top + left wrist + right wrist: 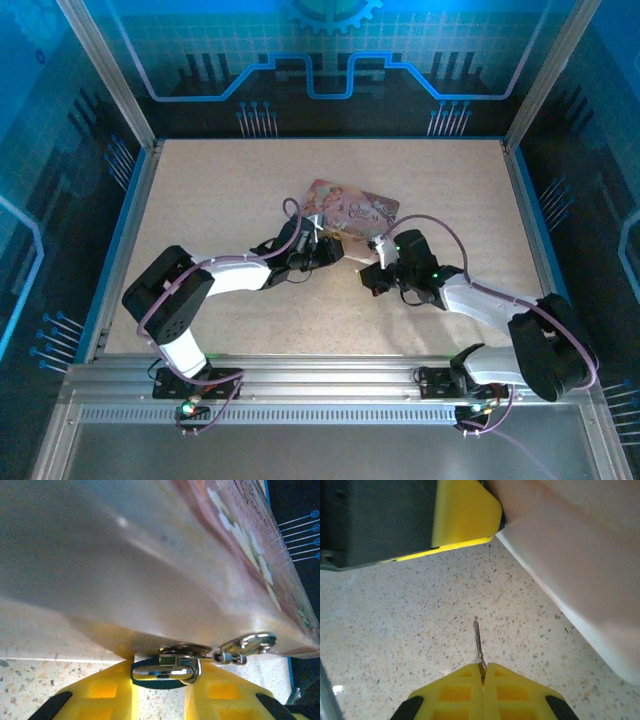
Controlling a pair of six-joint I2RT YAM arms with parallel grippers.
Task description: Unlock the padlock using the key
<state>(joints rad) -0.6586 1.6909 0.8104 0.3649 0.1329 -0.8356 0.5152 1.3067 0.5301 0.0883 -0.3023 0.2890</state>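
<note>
Left gripper (162, 682): jaws drawn narrow, yellow pads on either side of the padlock (167, 669). The padlock sits low centre in the left wrist frame, hanging at the lower edge of the pink tin (150, 555), with the shiny hasp (250, 644) just to its right. It looks clamped, though blur at this range hides whether both pads make contact.

Right gripper (483, 672): jaws closed on the key (478, 640). The thin blade stands out from the fingertips toward centre frame, over bare speckled table (395, 620). The key is apart from the padlock. The tin's pale side runs down the right of that frame, and the other arm's yellow finger (465, 515) is at top left.

Overhead: both grippers sit close together at the tin's near edge, mid-frame.

Step in hand, as I judge it: bringing the key to the keyway.
- Hold the left grip steady so the lock cannot swing on the hasp.
- Which face carries the keyway I cannot tell from here.
- Line the blade's axis up with the slot before advancing.
- Push slowly with no side load; the key is slim and pinched only at its head.
- Turn only once it is fully seated.
</note>
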